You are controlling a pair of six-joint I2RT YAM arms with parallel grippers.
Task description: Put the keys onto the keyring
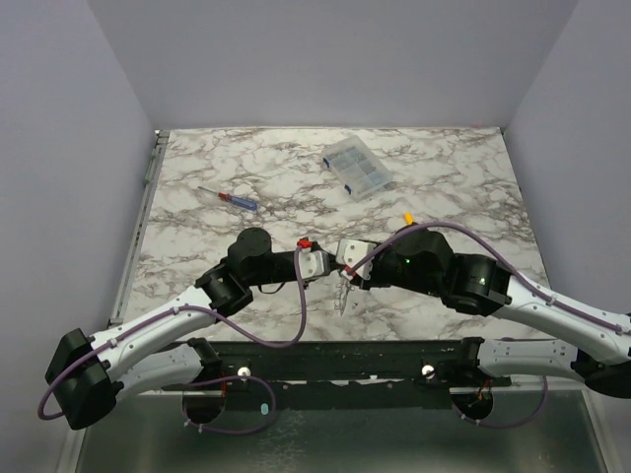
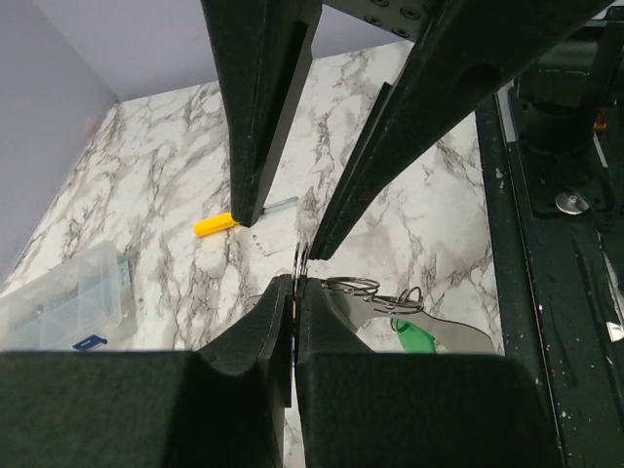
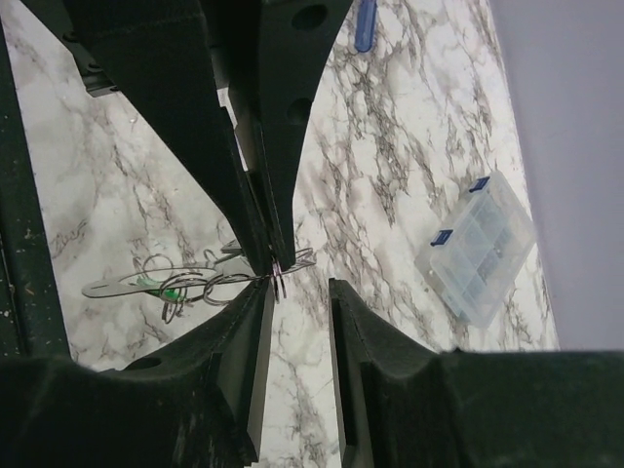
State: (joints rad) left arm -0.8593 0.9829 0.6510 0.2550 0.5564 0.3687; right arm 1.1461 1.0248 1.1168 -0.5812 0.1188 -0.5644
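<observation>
L gripper [image 2: 294,289] clenched on keyring [image 3: 280,278]. Keys [image 3: 117,287] trail off its tips, long axis crosswise to L fingers. R gripper [image 3: 300,290] jaws apart, tips beside ring. Box [image 1: 356,168] well beyond both.

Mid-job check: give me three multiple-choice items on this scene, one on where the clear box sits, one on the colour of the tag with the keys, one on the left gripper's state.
1. Where is the clear box?
A. on the far half of the table
B. on top of the keys
C. at the table's near edge

2. What colour is the tag among the keys?
A. red
B. green
C. blue

3. How is the left gripper?
A. wide open over bare marble
B. shut on the thin keyring
C. shut on the clear box

Answers:
1 A: the top view shows it well beyond where the arms meet.
2 B: the left wrist view shows green beside the silvery keys.
3 B: its fingers are pressed together with the ring's edge between them.
</observation>
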